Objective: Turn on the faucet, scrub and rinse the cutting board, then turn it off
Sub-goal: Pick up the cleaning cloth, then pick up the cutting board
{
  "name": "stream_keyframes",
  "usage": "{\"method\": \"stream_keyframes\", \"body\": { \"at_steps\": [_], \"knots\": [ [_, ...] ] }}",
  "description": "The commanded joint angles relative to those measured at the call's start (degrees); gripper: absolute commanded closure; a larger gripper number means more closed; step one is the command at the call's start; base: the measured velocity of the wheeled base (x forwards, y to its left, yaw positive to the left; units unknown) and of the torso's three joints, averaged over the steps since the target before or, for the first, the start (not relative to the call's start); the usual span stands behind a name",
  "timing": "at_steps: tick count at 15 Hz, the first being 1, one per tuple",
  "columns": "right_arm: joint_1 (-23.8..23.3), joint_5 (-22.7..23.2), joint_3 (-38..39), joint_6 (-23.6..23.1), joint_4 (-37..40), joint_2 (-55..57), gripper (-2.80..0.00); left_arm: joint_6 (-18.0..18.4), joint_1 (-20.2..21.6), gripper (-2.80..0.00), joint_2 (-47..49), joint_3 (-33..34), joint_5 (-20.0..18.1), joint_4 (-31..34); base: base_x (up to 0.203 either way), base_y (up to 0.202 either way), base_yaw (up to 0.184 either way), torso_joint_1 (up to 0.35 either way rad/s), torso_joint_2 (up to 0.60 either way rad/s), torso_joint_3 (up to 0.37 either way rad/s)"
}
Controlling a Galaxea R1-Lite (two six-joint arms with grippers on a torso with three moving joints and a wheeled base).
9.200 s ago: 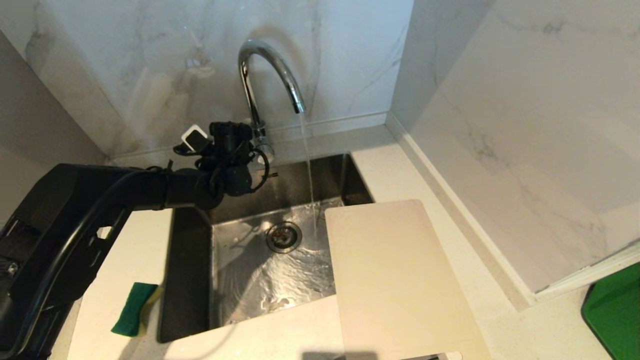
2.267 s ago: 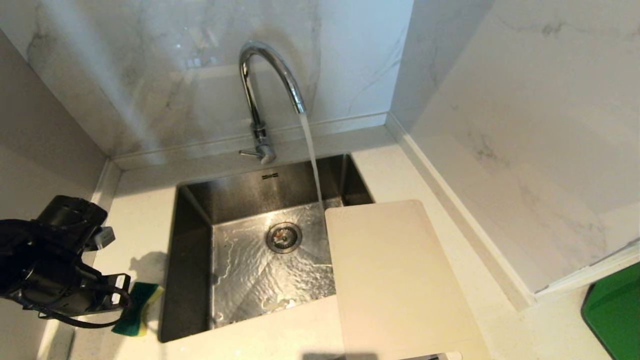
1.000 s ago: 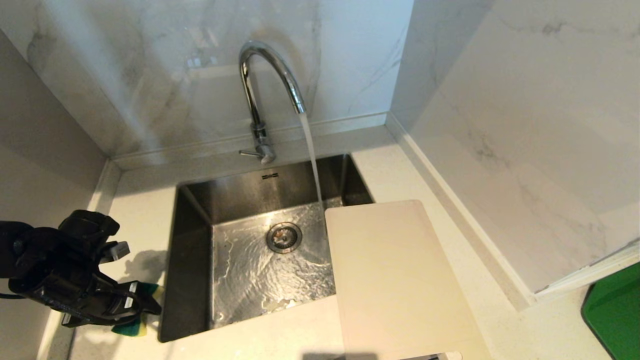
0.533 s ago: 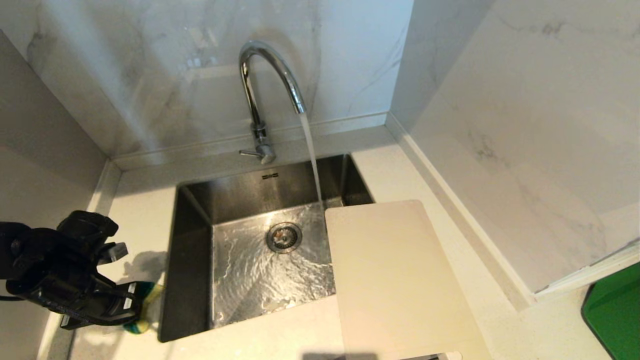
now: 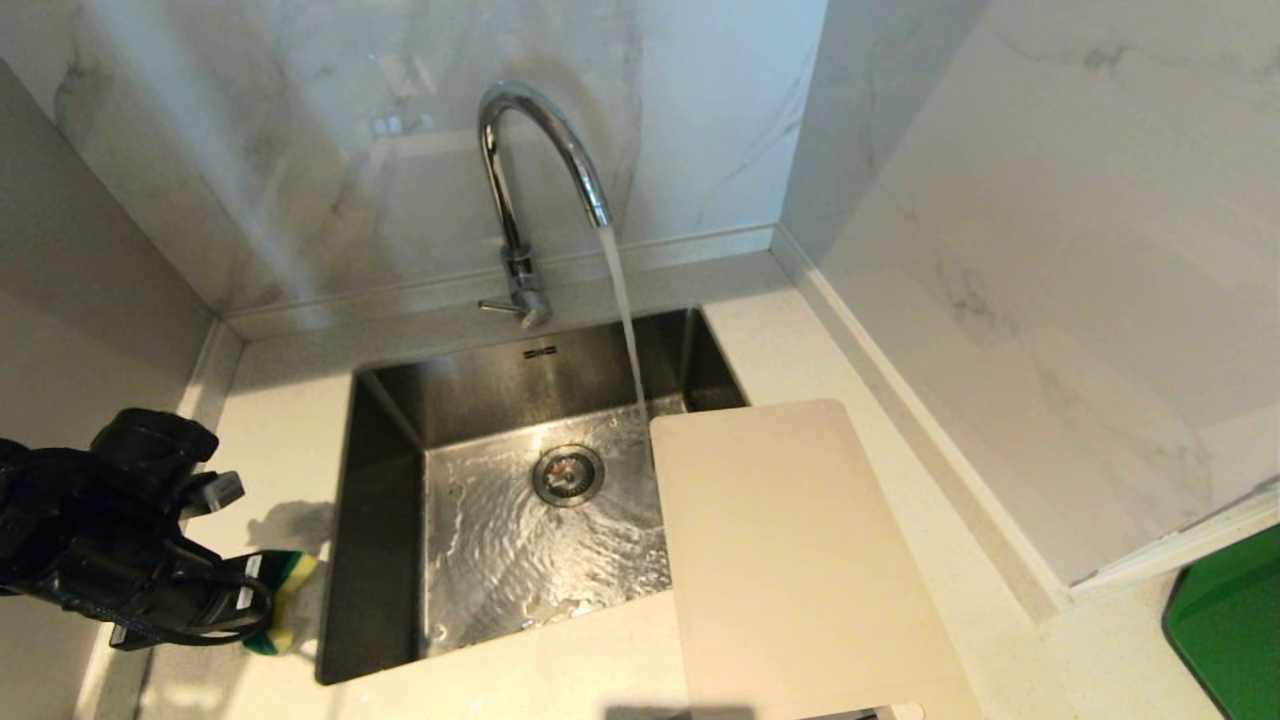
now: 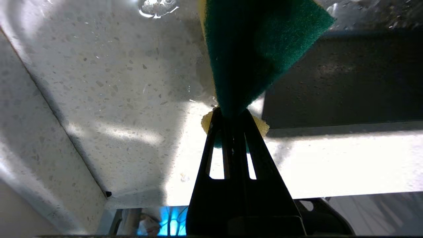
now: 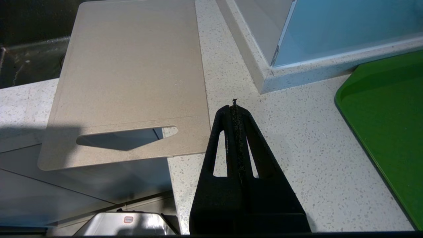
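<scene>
The chrome faucet (image 5: 530, 160) stands behind the sink (image 5: 380, 520) and water streams from its spout into the basin. The cream cutting board (image 5: 790, 560) lies over the sink's right rim and the counter; its handle slot end (image 7: 127, 137) overhangs the counter's front edge. My left gripper (image 5: 262, 598) is at the sink's front left corner, shut on a green and yellow sponge (image 5: 285, 600), which sticks out past its fingertips (image 6: 264, 49) just above the counter. My right gripper (image 7: 234, 107) is shut and empty, above the counter right of the board.
A bright green flat tray (image 5: 1230, 630) lies at the far right of the counter. Marble walls close in the back and the right, with a low ledge (image 7: 264, 76) beside the board. Water ripples over the sink floor round the drain (image 5: 567, 473).
My left gripper has shut on the sponge and raised it slightly off the counter. Much earlier this arm was at the faucet's lever, and the stream has since grown stronger.
</scene>
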Motion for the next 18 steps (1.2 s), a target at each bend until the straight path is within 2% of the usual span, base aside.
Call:
{"method": "stream_keyframes", "body": {
  "at_steps": [1, 6, 9, 11, 13, 18],
  "knots": [
    [0.01, 0.04, 0.0, 0.02, -0.04, 0.0, 0.0, -0.08, 0.16, 0.0, -3.03, -0.16, 0.06, 0.08, 0.0, 0.0, 0.0, 0.0, 0.0, 0.0],
    [0.01, 0.04, 0.0, 0.02, -0.04, 0.0, 0.0, 1.23, 1.73, 0.0, -8.33, -0.55, 0.3, 0.01, 0.0, 0.0, 0.0, 0.0, 0.0, 0.0],
    [0.01, 0.04, 0.0, 0.02, -0.04, 0.08, 0.0, 8.82, 6.04, 0.0, -15.41, -0.77, 0.19, -0.52, 0.0, 0.0, 0.0, 0.0, 0.0, 0.0],
    [0.01, 0.04, 0.0, 0.02, -0.04, 0.0, 0.0, 11.41, 8.94, 0.0, -20.05, -0.57, 0.12, -1.64, 0.0, 0.0, 0.0, 0.0, 0.0, 0.0],
    [0.01, 0.04, 0.0, 0.02, -0.04, 0.0, 0.0, 11.94, 10.99, 0.0, -24.72, 0.13, -0.45, -3.75, 0.0, 0.0, 0.0, 0.0, 0.0, 0.0],
    [0.01, 0.04, 0.0, 0.02, -0.04, 0.0, 0.0, 12.23, 11.63, 0.0, -34.5, 3.58, -2.0, -4.49, 0.0, 0.0, 0.0, 0.0, 0.0, 0.0]
  ]
}}
